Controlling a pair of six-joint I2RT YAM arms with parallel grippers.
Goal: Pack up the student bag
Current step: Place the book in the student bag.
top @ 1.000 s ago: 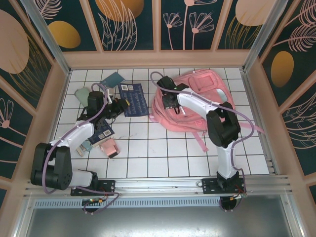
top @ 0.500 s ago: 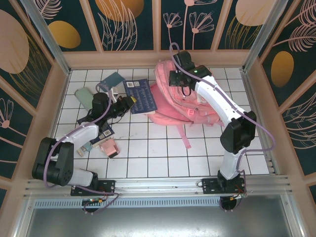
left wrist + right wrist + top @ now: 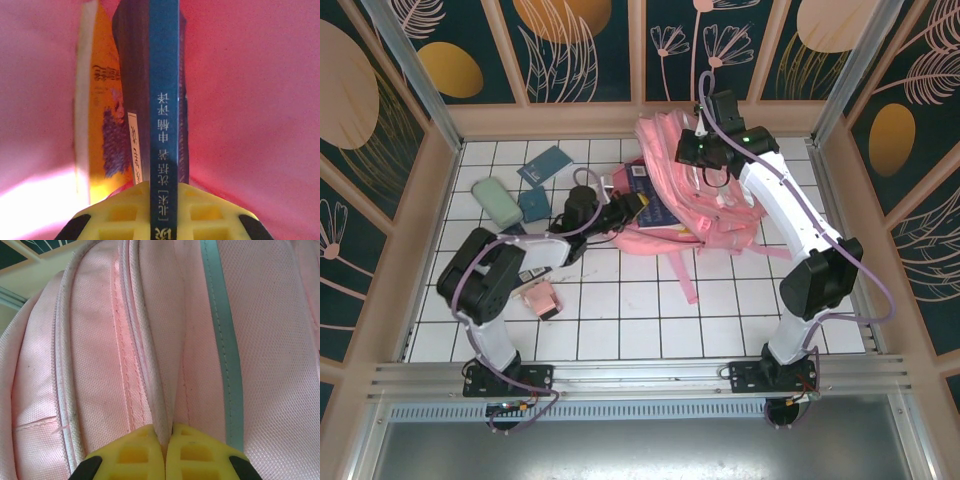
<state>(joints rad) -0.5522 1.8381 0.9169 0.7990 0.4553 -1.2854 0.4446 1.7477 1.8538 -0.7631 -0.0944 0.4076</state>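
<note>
The student bag (image 3: 720, 205), a big pink backpack, lies at the back right of the tiled table. My right gripper (image 3: 697, 153) is shut on a fold of its upper fabric (image 3: 161, 405) and holds the mouth raised; a pale stripe (image 3: 223, 345) runs beside the pinch. My left gripper (image 3: 632, 206) is shut on a blue book (image 3: 164, 115), held spine-up between the yellow fingers (image 3: 120, 210). The book reaches into the bag's pink interior (image 3: 250, 100). Another book with an orange cover (image 3: 100, 125) stands inside, to the left of the blue one.
A teal pouch (image 3: 497, 201) and two blue books (image 3: 546, 164) (image 3: 534, 205) lie at the back left. A small pink box-like item (image 3: 541, 298) sits near the left arm's elbow. A pink strap (image 3: 680, 272) trails forward from the bag. Wooden walls enclose the table.
My right gripper lifted the bag's edge up and toward the back wall. My left arm swung right and carried the blue book from above the tiles into the bag's mouth.
</note>
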